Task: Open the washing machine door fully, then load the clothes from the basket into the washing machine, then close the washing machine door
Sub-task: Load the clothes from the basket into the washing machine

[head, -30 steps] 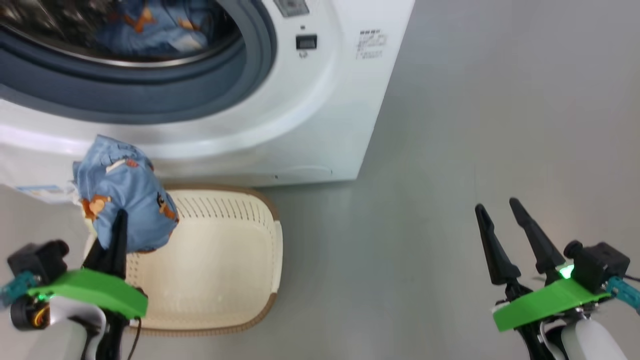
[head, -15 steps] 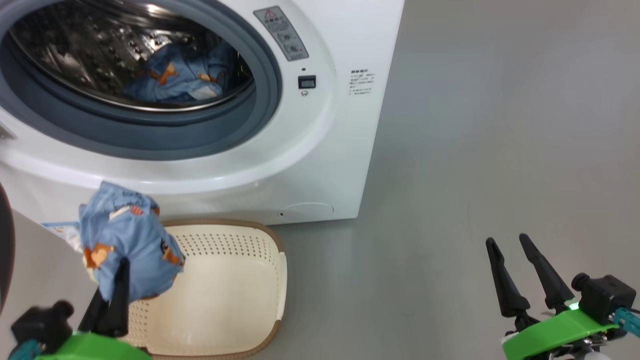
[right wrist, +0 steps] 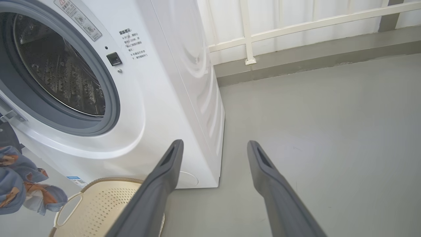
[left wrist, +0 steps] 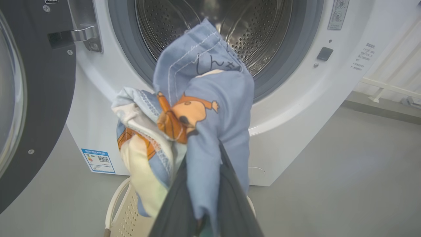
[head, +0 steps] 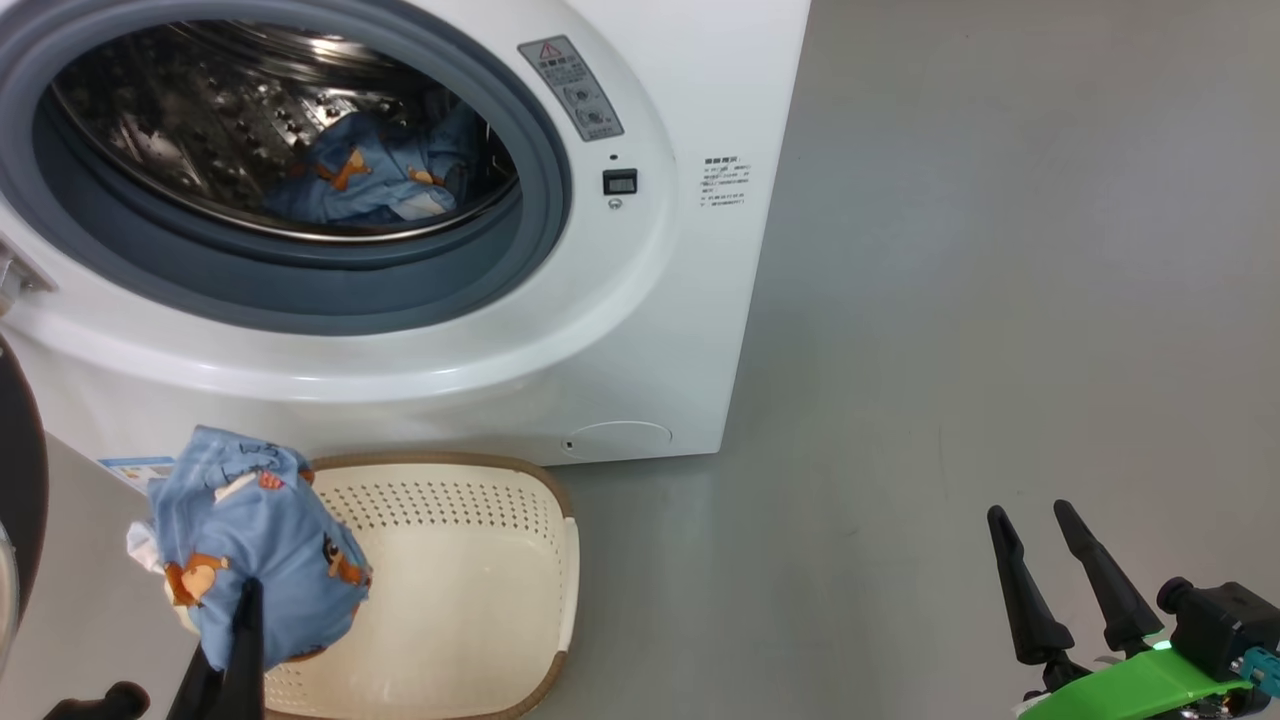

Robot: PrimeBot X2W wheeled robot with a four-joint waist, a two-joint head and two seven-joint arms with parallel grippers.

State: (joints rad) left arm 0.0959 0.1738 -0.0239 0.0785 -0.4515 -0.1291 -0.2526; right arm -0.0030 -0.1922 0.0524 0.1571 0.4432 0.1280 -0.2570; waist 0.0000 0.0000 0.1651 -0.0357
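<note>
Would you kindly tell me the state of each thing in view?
large round glossy black-rimmed washing machine door: swung open
big white front-loading washing machine: steel drum exposed
light blue printed fabric bundle in the drum: lying loose
second light blue printed fabric bundle: lifted clear of the basket, gripped
cream-white perforated plastic basket: on the floor, visible part bare
left gripper: shut on the second bundle
right gripper: open, holding nothing

grey floor (head: 1000, 250), white railing (right wrist: 246, 33)

Two long tapered black fingers (head: 1024, 600) are seen on the right tool (head: 1028, 512), mounted on a green plate (head: 1140, 685) with a black camera block (head: 1215, 622).
</note>
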